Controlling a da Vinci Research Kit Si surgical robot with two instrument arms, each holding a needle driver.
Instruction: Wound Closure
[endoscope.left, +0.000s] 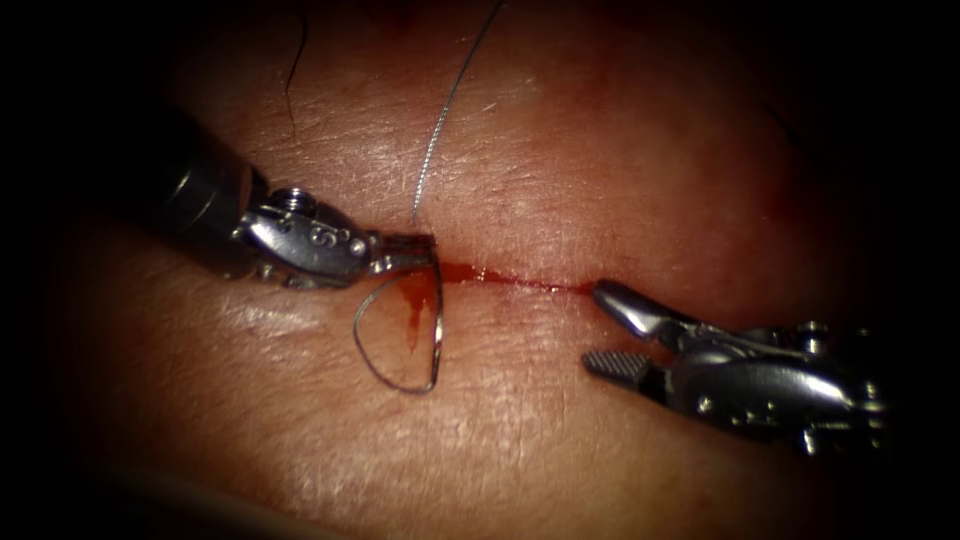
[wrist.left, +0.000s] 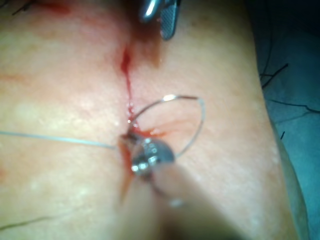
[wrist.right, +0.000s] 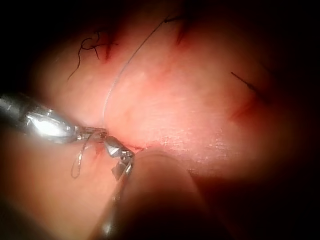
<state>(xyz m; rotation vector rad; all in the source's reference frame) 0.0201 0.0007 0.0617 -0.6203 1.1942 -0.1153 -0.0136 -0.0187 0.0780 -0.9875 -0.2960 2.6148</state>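
Endoscope above-front; wrist views close along shafts, all sharing the cut (endoscope.left: 520, 282).

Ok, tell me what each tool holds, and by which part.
The left tool is shut on the needle near one end of its curve, at the left end of the cut; the needle lies over the tissue. The right tool is open, holding nothing.

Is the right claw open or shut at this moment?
Open. In the endoscope view the right claw has its two jaws clearly spread apart, nothing between them, beside the cut in the tissue.
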